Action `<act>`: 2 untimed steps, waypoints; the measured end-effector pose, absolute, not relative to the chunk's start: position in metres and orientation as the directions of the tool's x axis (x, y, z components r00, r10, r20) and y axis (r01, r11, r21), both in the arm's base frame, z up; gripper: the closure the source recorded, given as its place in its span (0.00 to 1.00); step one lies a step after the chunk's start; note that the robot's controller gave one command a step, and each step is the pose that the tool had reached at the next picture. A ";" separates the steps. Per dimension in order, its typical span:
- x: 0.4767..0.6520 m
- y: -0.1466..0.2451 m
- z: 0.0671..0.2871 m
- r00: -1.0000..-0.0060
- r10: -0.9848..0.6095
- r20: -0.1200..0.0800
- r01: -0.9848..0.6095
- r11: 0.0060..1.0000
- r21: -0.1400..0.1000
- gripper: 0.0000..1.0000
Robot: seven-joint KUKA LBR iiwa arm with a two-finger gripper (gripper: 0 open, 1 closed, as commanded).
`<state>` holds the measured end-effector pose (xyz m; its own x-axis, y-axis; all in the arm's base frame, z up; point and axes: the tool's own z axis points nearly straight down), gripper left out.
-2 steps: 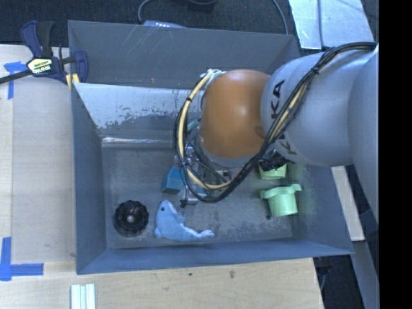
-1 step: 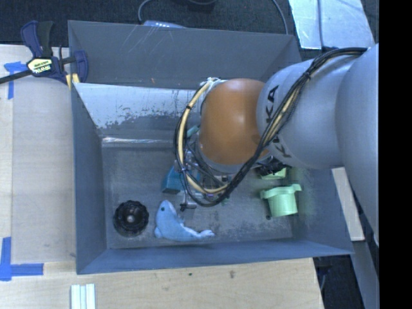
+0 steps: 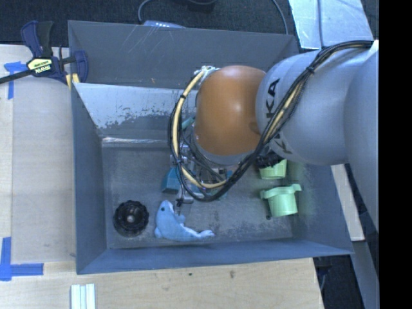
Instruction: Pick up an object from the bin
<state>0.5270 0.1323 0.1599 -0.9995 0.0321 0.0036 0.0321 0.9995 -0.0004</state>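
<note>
Arm [image 3: 328, 108] in from 3 o'clock, its orange wrist cover [image 3: 225, 111] and cable loops over the middle of the grey bin [image 3: 87, 172]. Jaws sit under that cover; I cannot tell whether they are released or clenched. Two pale green pieces [image 3: 282, 200] at 4 o'clock. Blue soft toy [image 3: 172, 227] at 6 o'clock, nearest the jaws. Black round knob [image 3: 131, 217] at 7 o'clock. Small teal bit [image 3: 172, 181] just beside the cables.

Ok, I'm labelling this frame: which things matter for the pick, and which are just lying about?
Job in hand: gripper above the bin floor; teal piece and pale blue soft toy, nearest it.
Lying about: black round knob, front left; green pieces, right.
</note>
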 end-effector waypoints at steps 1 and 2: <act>0.558 0.113 0.195 -0.994 -0.110 -0.015 -0.110 0.994 0.001 0.00; 0.569 0.084 0.166 -0.986 -0.167 -0.014 -0.167 0.986 -0.001 0.00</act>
